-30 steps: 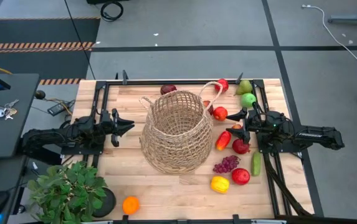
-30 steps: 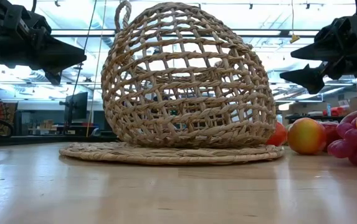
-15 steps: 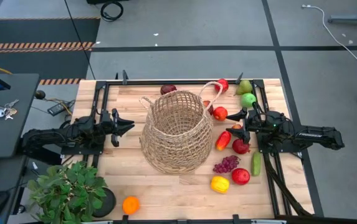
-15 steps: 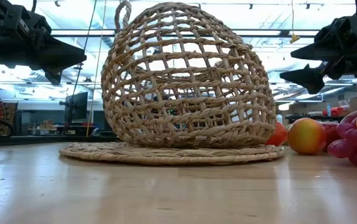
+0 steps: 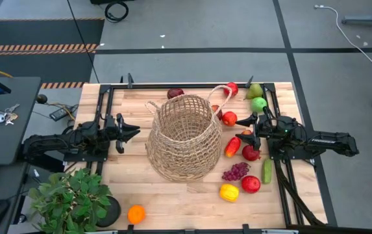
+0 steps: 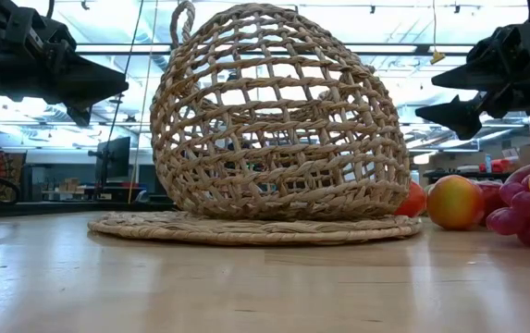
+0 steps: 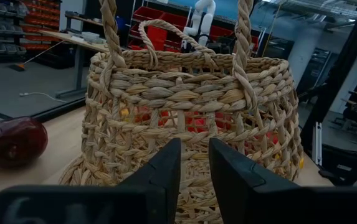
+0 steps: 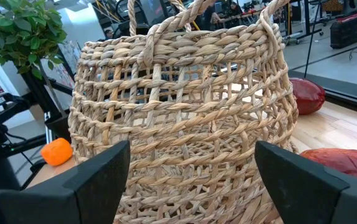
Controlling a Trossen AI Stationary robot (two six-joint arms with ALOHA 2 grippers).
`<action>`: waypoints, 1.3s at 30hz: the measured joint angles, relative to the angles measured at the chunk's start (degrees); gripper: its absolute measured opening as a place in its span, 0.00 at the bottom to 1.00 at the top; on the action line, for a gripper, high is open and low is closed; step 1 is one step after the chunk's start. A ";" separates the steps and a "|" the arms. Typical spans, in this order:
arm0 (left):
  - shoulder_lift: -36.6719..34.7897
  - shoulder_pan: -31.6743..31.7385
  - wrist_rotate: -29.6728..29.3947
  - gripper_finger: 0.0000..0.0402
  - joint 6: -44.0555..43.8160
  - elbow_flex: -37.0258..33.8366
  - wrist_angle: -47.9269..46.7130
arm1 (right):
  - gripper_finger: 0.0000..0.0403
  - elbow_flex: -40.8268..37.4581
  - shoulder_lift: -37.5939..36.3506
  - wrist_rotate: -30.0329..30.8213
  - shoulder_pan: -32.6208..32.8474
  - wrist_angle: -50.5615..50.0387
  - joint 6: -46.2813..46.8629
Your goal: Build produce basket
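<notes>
Nothing is seen to have changed over the last second: the basket (image 5: 184,135) stands upright on the desk (image 5: 173,201) between the left gripper (image 5: 132,129), jaws nearly shut, and the right gripper (image 5: 240,128), jaws wide and empty, so no produce (image 5: 236,171) has been loaded.

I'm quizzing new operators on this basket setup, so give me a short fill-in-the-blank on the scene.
1. The wicker basket stands upright on its ____.
2. The left gripper has its fingers ____, holding nothing.
3. The right gripper has its fingers ____, holding nothing.
4. The orange lies apart from the other fruit, beside the potted ____.

Missing words: base; shut; open; plant
</notes>
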 joint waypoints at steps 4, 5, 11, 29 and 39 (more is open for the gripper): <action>0.02 0.00 0.00 0.22 -0.02 0.01 0.00 | 0.87 0.00 -0.02 0.01 0.00 0.00 0.00; 0.00 0.00 0.01 0.22 0.00 0.00 0.00 | 0.87 0.00 -0.02 -0.01 0.02 0.00 0.00; 0.02 0.00 0.02 0.21 -1.97 0.01 0.04 | 0.87 0.00 -0.01 -0.01 0.00 0.00 0.00; 1.90 0.11 -3.05 0.23 -23.08 0.01 0.15 | 0.87 0.00 0.00 -0.01 0.01 0.33 0.00; 1.90 0.11 -3.91 0.23 -37.42 0.01 1.67 | 0.87 0.00 -0.01 0.01 0.01 0.36 0.00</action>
